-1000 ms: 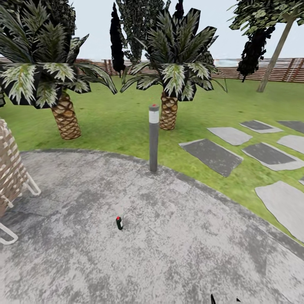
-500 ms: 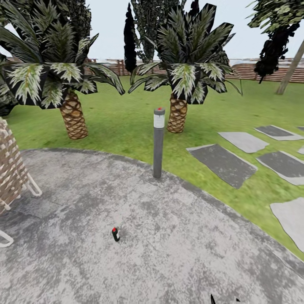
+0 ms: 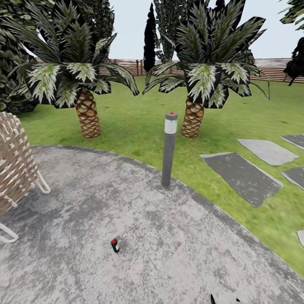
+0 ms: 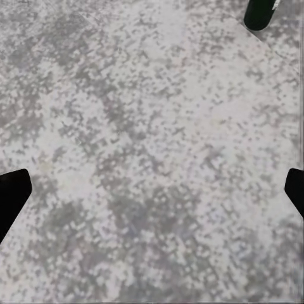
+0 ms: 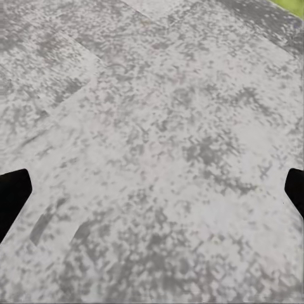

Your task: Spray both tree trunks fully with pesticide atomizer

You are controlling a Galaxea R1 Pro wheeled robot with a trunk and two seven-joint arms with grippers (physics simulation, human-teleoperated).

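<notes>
One spray bottle (image 3: pixel 115 245), small, dark green with a red cap, lies on the grey mottled paving (image 3: pixel 177 253), out in the open and touching nothing. In the head view it is low and a little left of centre, so it falls on your left arm's side.

Long axis: tilted, the red cap pointing up and slightly left in the head view, the dark body trailing toward you. Whether it is leaning or lying flat is too small to tell.

Left gripper (image 4: pixel 152 190): fingers spread wide, nothing between them, bare paving beneath. A dark green end of the bottle (image 4: pixel 258 14) shows at the edge of this wrist view, beyond the fingertips and off to one side, well apart from the jaws.

Right gripper (image 5: pixel 152 190): fingers likewise spread wide and empty, over bare paving, with a sliver of grass (image 5: pixel 292 5) at the far corner.

Judgement: your left arm looks the nearer; you would still need to close in and bring the jaws across the bottle's body.

Other items: grey bollard lamp (image 3: pixel 169 148) at the paving's edge, two short palms (image 3: pixel 88 114) on the lawn behind, a wicker chair (image 3: pixel 14 169) to the left, stepping stones (image 3: pixel 242 177) to the right, a slatted fence (image 3: pixel 278 69) behind.
</notes>
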